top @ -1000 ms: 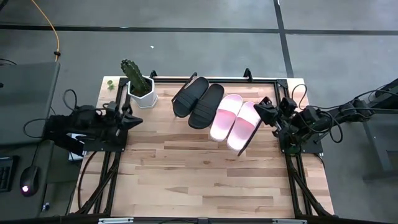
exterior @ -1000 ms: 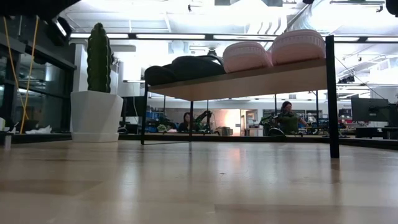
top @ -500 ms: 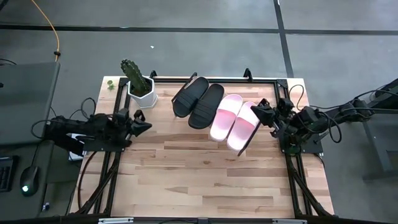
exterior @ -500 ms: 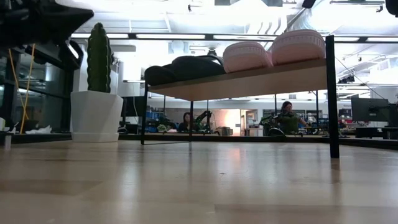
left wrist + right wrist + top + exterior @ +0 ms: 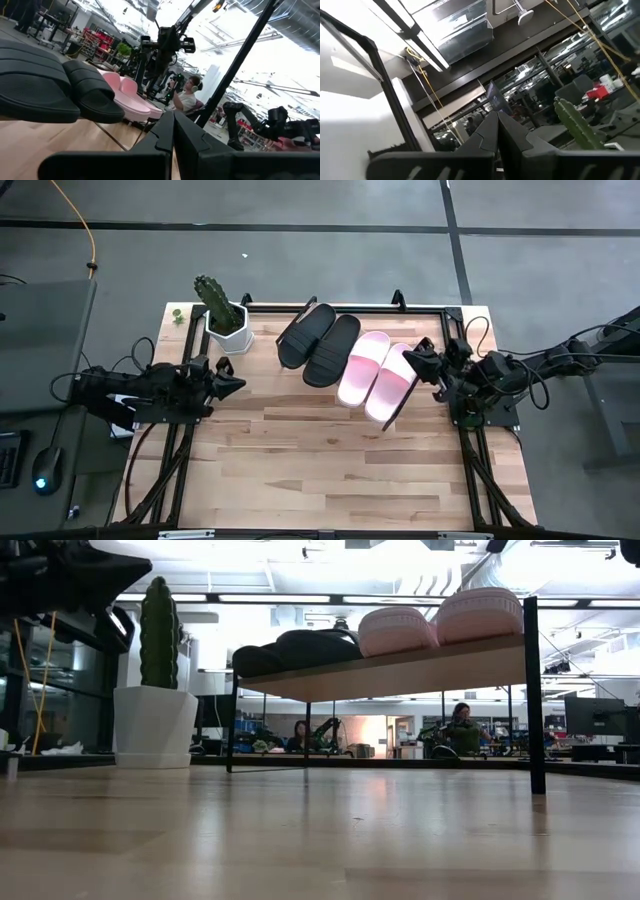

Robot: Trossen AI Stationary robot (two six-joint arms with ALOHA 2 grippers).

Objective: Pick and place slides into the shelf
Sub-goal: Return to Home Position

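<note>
Table: we see pale wood planks (image 5: pixel 330 470) spreading out in front of the shelf (image 5: pixel 400 670). Behind the shelf, in the low view, lies a workshop with seated people (image 5: pixel 461 726).
Shelf: we make out a slanted light-wood board on thin black legs, carrying all four slides side by side.
Black slides (image 5: pixel 330 352): on the shelf's left half, touching each other.
Pink slides (image 5: pixel 362 367): on the shelf's right half, right beside the black pair.
Cactus (image 5: pixel 215 300): in a white pot, just off the shelf's left end.
Left gripper (image 5: pixel 236 384): left of the shelf and apart from it. We see its fingers pressed together on nothing.
Right gripper (image 5: pixel 412 360): just beside the shelf's right end, next to the outer pink slide. Its fingers are likewise clenched and empty.
</note>
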